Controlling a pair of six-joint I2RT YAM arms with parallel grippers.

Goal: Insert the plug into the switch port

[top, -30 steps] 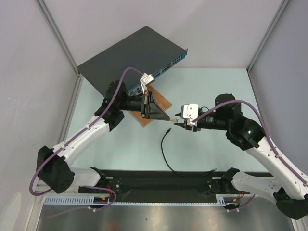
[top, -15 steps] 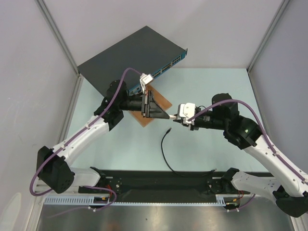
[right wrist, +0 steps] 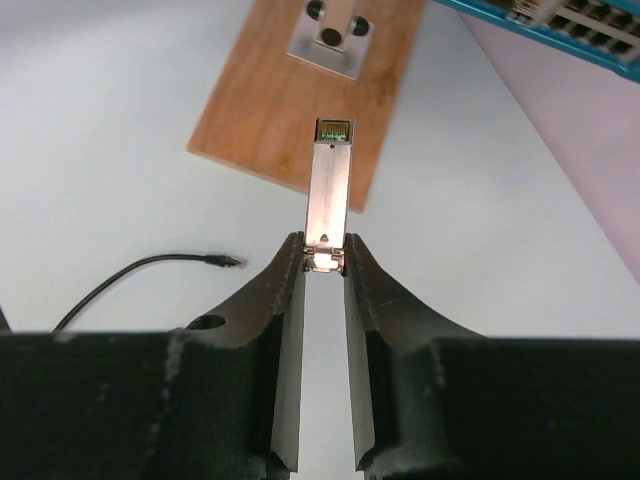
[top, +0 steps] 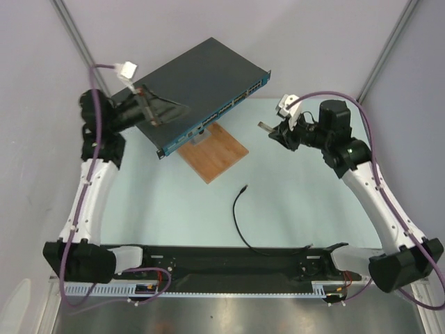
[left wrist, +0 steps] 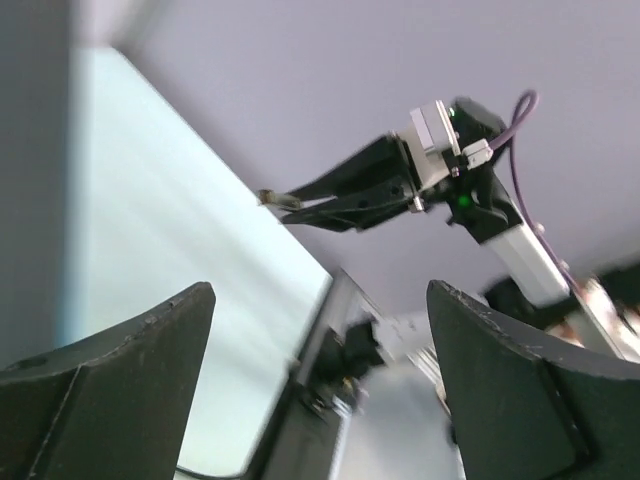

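**On the pale blue-green table (top: 299,209), the small black plug tip (top: 243,188) lies unheld**

Toward the far left is the wide, flat dark-grey switch box (top: 201,76), set at an angle. Its teal-blue front strip carries a row of small dark switch ports (top: 229,106). Just in front of it lies a brown wooden board (top: 219,154).

The left gripper (left wrist: 320,290) hangs over the box's left end, fingers spread wide with nothing between them. The right gripper (right wrist: 325,250) is raised to the right of the board. It pinches the near end of a short grey metal piece (right wrist: 330,185), which sticks straight out past its fingertips.

A thin black cable (top: 235,216) curves up from the near edge. The plug ends it on bare table near the board's corner, well apart from both grippers and from the ports.

The task looks well under way, since the right gripper already holds the metal piece to be inserted. To finish it well, that gripper should keep hold of the piece's near end so the tip points forward. It should then square the tip to one port before pushing, because a tilted tip would likely catch the socket's edge.
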